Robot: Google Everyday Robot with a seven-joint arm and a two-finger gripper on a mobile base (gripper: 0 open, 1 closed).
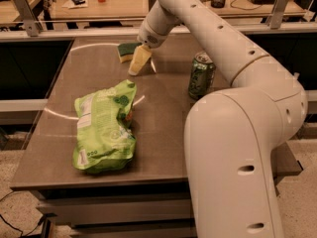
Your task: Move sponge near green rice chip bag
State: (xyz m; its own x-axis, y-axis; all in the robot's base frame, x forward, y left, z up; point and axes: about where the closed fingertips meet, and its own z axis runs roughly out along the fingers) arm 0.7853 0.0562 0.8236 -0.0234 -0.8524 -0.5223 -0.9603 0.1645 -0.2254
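At the far edge of the table (163, 128), the sponge (126, 50) lies flat, green top up, with a sliver of yellow foam showing along its near side. The gripper (135, 69) sits just to the right of it and slightly nearer the camera. It is a pale wedge pointing down and to the left, with its tip at or close to the tabletop. Its upper part overlaps the sponge's right end, and whether the two touch cannot be told. Whether the gripper is open or closed cannot be told either. The arm (218, 43) rises from the big white base link in the right foreground and bends at a rounded elbow on the right side. From there a long straight link stretches up and leftwards across the table to the wrist, which turns downward just above the sponge. The bag (101, 128) lies crumpled on the near left part of the table, its long side running front to back, well apart from the sponge with bare tabletop between. A can (201, 76) stands upright to the right of the gripper, just beside the arm's long link
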